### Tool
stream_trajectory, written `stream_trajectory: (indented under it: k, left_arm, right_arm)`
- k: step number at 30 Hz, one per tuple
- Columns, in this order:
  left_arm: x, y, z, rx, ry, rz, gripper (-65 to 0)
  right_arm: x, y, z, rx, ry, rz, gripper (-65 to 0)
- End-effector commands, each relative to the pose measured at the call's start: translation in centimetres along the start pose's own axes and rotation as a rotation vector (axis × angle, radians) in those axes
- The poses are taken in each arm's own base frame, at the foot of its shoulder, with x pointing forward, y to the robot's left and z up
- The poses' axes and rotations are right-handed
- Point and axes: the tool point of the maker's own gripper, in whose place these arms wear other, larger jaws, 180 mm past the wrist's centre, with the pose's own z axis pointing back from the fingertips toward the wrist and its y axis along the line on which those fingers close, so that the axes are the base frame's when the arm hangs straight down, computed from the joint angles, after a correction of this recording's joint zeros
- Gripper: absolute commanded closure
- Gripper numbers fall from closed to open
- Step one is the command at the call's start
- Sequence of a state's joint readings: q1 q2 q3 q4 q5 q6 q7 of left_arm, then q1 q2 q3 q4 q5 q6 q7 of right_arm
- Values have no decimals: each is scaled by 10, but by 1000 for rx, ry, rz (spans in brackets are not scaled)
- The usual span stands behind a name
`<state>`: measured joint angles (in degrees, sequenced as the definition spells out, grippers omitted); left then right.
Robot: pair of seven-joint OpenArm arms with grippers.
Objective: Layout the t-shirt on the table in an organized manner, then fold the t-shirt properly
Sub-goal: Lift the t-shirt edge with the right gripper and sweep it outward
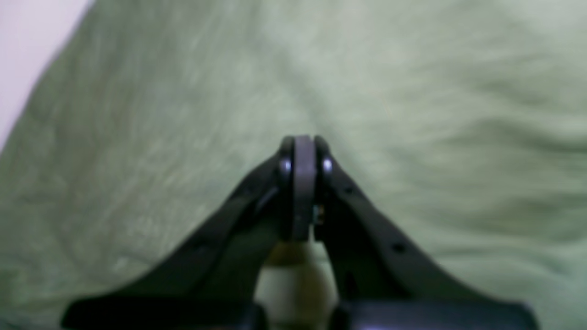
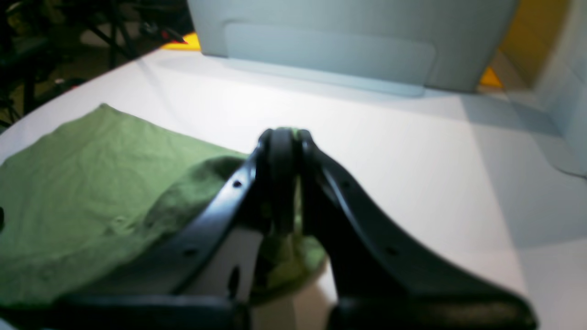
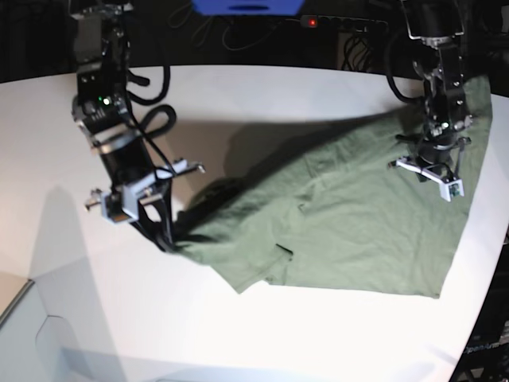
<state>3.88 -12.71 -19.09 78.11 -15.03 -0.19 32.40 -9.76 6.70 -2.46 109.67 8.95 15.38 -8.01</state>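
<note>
Left wrist view: left gripper (image 1: 303, 151) pressed together over the t-shirt (image 1: 412, 114) filling the frame. Right wrist view: right gripper (image 2: 284, 137) pinching a t-shirt edge, lower centre. Base view: t-shirt spread centre-right on the table (image 3: 262, 334).

Both wrist views soft and blurred, glare on the smooth white bench (image 3: 262, 334) at the base view's lower centre, arm shadows on it at left, dark background above.

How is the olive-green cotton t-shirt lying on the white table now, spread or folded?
Mostly spread: the olive-green cotton t-shirt lies open on the white table, but still wrinkled, with its corner bunched near the right end effector.
</note>
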Motion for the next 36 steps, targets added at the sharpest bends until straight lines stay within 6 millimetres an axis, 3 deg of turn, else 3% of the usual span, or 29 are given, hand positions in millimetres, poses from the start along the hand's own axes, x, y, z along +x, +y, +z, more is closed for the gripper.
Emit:
stream_trajectory:
  k: [1, 4, 10, 15, 24, 28, 33, 36]
  left_arm:
    - [23, 2, -3, 3, -59, -2, -2]
    - [18, 5, -13, 13, -30, 13, -2]
    - [35, 15, -23, 31, -40, 19, -2]
    - [58, 18, -24, 34, -78, 14, -2]
    - [100, 5, -24, 9, -161, 33, -2]
    - [122, -14, -8, -30, -232, 34, -2]
    - [101, -29, 18, -75, -251, 28, -3]
    - [81, -33, 31, -106, -233, 45, -4]
  right_arm:
    - [22, -1, 4, 0, -74, 8, 0]
    - [28, -3, 23, -23, -84, 10, 0]
    - [19, -15, 62, -92, -135, -9, 0]
    - [-11, -8, 91, -134, -56, -73, 0]
    - [-76, 40, 128, -88, 153, -214, 0]
    - [-109, 37, 140, -92, 246, -217, 0]
    - [-119, 31, 146, -69, 285, -182, -8]
    - [-125, 30, 149, -60, 316, -173, -115]
